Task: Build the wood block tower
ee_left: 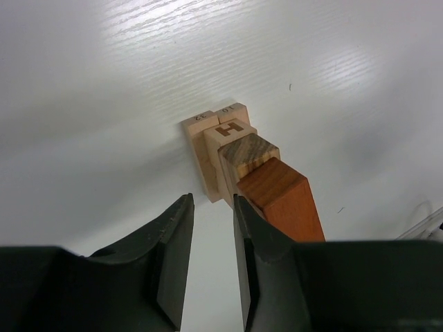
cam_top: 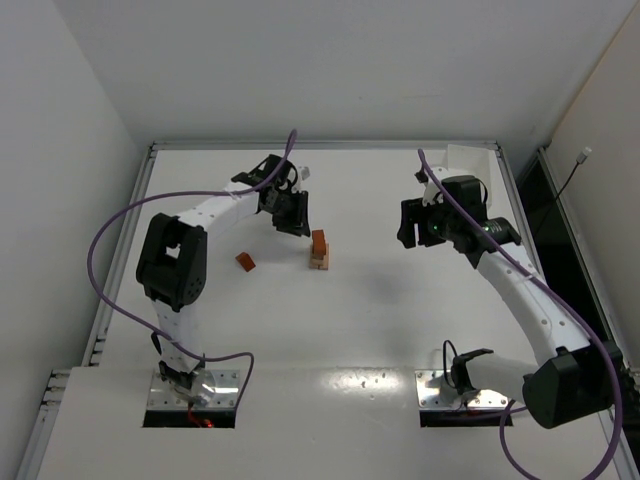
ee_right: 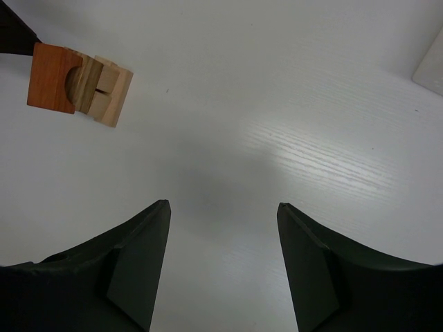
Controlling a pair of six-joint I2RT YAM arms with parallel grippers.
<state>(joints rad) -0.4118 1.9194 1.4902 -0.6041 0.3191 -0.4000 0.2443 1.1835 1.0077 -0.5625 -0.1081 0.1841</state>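
Observation:
The tower stands mid-table: pale tan blocks at the base and a reddish-orange piece on top. In the left wrist view the tower shows an H-marked block, a darker grained block and the reddish-orange top block. My left gripper hovers just behind and left of the tower; its jaws are slightly apart and empty, the right finger close beside the top block. A loose reddish-orange block lies left of the tower. My right gripper is open and empty, well right of the tower.
A white box sits at the back right, its corner showing in the right wrist view. Purple cables arc over both arms. The raised table rim runs along the back.

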